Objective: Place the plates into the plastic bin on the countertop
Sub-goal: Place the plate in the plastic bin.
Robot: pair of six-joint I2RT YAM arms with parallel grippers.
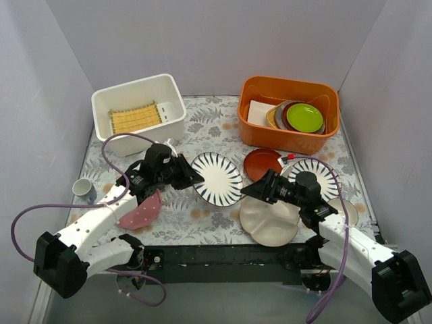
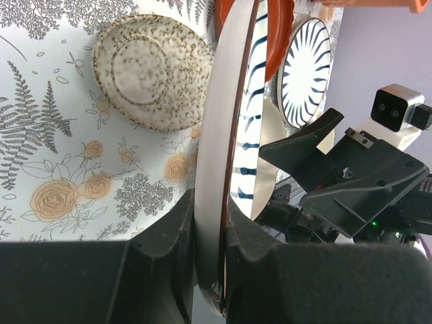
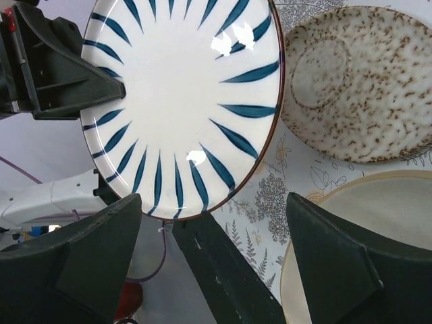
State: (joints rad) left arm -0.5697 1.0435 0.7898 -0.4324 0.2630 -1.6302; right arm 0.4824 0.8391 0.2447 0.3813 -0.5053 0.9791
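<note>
Holding: the left fingers (image 2: 162, 260) pinch the near rim of a striped plate (image 1: 217, 179), one finger pressed on each face.
Plate pose: it is tilted up near the middle of the bench (image 1: 209, 128), its striped face turned toward 3 o'clock. Whether its low edge touches the bench cannot be told.
Right side: the right fingers (image 3: 94, 263) are spread wide and grip nothing. They sit at 3 o'clock of the held plate, just beside its rim.
Bin: the white plastic bin (image 1: 101, 111) stands at 11 o'clock on the bench, well apart from the held plate, with only a yellow mat (image 1: 135, 119) lying inside.
Other plates: a pink dotted plate (image 1: 140, 212) lies at 8 o'clock under the left arm. A red-brown plate (image 1: 262, 162) lies at 2 o'clock of the held plate, and a cream divided plate (image 1: 270, 221) lies at 5 o'clock. A second striped plate (image 1: 322, 174) lies partly under the right arm. A speckled plate (image 3: 358, 81) lies under the held plate, mostly hidden from above.
Tub: an orange tub (image 1: 260, 131) at 1 o'clock holds stacked plates with a green plate (image 1: 304, 117) on top.
Cup: a small cup (image 1: 84, 189) stands at 9 o'clock.
</note>
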